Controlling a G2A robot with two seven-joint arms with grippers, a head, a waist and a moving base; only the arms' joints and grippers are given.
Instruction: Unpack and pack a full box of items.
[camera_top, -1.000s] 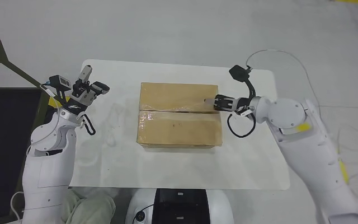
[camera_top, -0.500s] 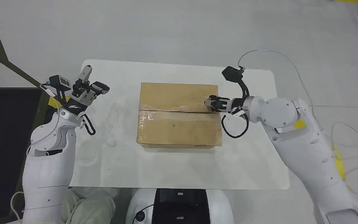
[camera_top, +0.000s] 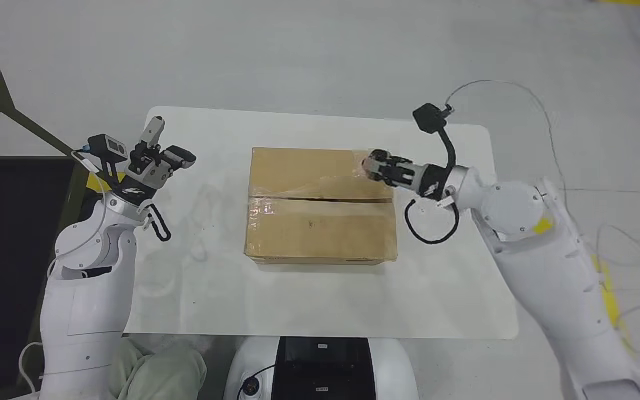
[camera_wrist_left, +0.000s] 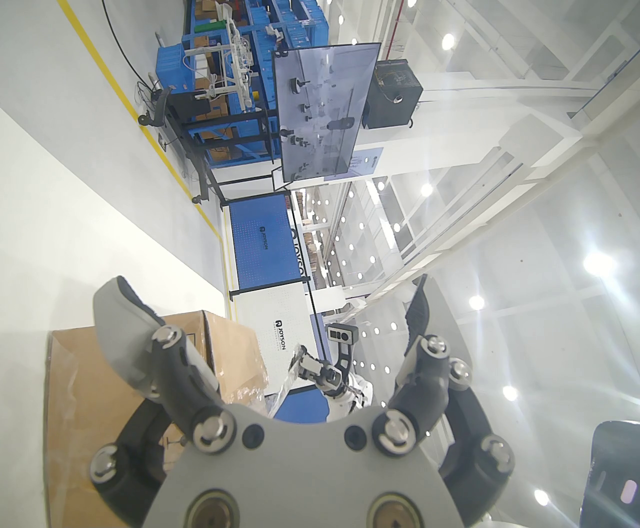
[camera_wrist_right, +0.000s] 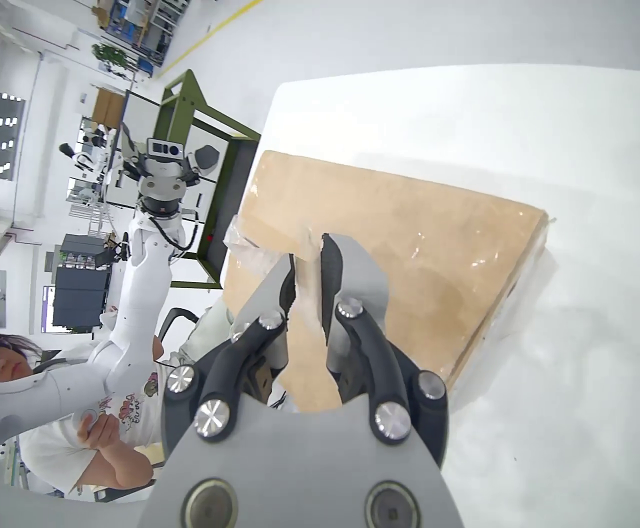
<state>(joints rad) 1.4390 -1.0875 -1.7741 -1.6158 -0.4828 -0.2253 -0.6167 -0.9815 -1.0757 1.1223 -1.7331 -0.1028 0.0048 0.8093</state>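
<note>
Box (camera_top: 320, 205) sits shut in the middle of the white surface (camera_top: 200, 290), but its seal is going. The right jaws, pinched on the clear tape (camera_top: 340, 180), have swung from the seam's end up toward the far right corner, peeling a strip loose. I reckon the flaps can open once it's off. The left jaws hang spread and empty, unmoved, above the surface's left edge. Blue racking (camera_wrist_left: 210, 100) lines the bright hall behind.
</note>
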